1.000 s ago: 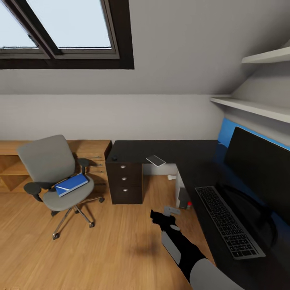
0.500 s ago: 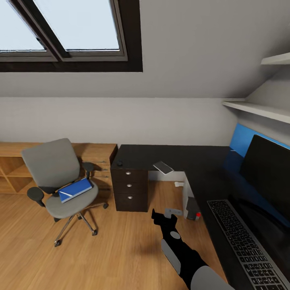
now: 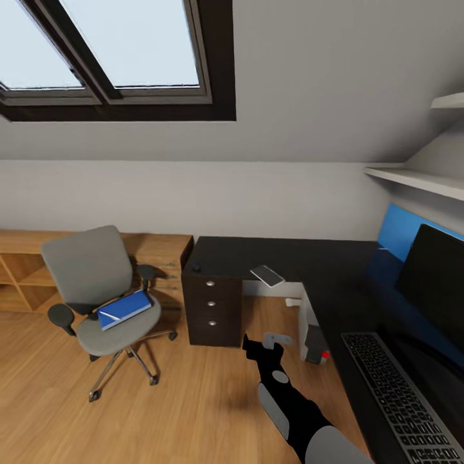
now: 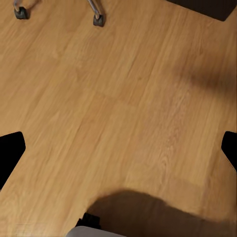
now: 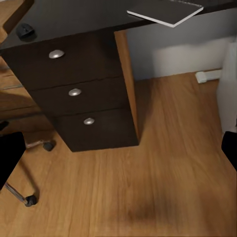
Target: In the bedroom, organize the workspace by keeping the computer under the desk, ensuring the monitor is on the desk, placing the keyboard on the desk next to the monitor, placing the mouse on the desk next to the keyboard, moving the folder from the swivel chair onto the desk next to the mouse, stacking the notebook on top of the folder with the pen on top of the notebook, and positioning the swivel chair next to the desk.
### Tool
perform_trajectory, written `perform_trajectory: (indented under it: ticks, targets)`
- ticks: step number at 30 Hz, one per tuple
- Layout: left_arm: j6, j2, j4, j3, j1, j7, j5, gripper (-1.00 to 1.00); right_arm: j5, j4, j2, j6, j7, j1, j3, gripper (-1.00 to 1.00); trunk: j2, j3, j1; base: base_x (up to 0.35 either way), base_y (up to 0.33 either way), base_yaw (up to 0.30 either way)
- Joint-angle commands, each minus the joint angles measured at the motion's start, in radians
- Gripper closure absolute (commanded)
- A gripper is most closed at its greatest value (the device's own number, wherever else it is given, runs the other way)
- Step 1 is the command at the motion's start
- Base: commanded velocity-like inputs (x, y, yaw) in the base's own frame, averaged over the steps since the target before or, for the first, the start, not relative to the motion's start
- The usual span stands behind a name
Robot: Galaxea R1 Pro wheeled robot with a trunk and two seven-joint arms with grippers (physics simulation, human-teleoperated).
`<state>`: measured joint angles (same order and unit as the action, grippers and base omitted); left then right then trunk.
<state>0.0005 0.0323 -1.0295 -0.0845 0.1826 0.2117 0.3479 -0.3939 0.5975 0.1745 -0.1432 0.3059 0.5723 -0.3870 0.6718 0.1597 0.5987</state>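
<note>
Looking good on the desk [image 3: 309, 258], where monitor [image 3: 435, 283] and keyboard [image 3: 399, 396] already sit, but the folder [image 3: 125, 309] still lies on the swivel chair [image 3: 96, 296] well apart from it, and the right gripper [image 3: 270, 341] hangs spread-fingered, empty, near the drawers [image 5: 74, 91].

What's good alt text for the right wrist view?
Black desk with three silver-knobbed drawers above a wooden floor. A mouse sits near one end of the desktop and a thin grey notebook overhangs its edge; chair castors show beside the drawers.
</note>
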Motion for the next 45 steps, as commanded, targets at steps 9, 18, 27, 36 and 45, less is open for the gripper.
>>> perform_trajectory:
  ticks: [9,18,27,36,45]
  targets:
    - [0.014,0.006,-0.121,-0.004,0.000,0.008,0.010,-1.00,-0.008,0.003,0.000,-0.007,0.005,0.001,-0.004,-1.00,0.001,0.000,0.001,0.313,0.000,0.018]
    - [0.371,0.005,-0.430,-0.003,0.001,0.016,0.011,-1.00,-0.006,0.005,0.000,-0.007,0.006,0.001,-0.003,-1.00,0.001,0.000,0.001,0.326,0.000,0.001]
    - [0.430,0.005,-0.486,0.033,-0.088,0.020,0.098,-1.00,-0.006,0.008,0.000,0.012,0.005,0.003,-0.001,-1.00,0.001,0.000,0.001,0.327,0.000,0.000]
    - [0.488,0.003,-0.496,0.132,-0.103,0.021,0.150,-1.00,-0.010,0.062,0.000,0.490,0.057,0.151,-0.001,-1.00,0.001,0.000,0.001,0.327,0.000,0.000]
    - [0.480,0.001,-0.413,0.038,-0.103,0.020,0.148,-1.00,-0.008,0.078,0.000,0.479,0.061,0.121,-0.009,-1.00,0.001,0.003,0.001,0.294,0.000,0.031]
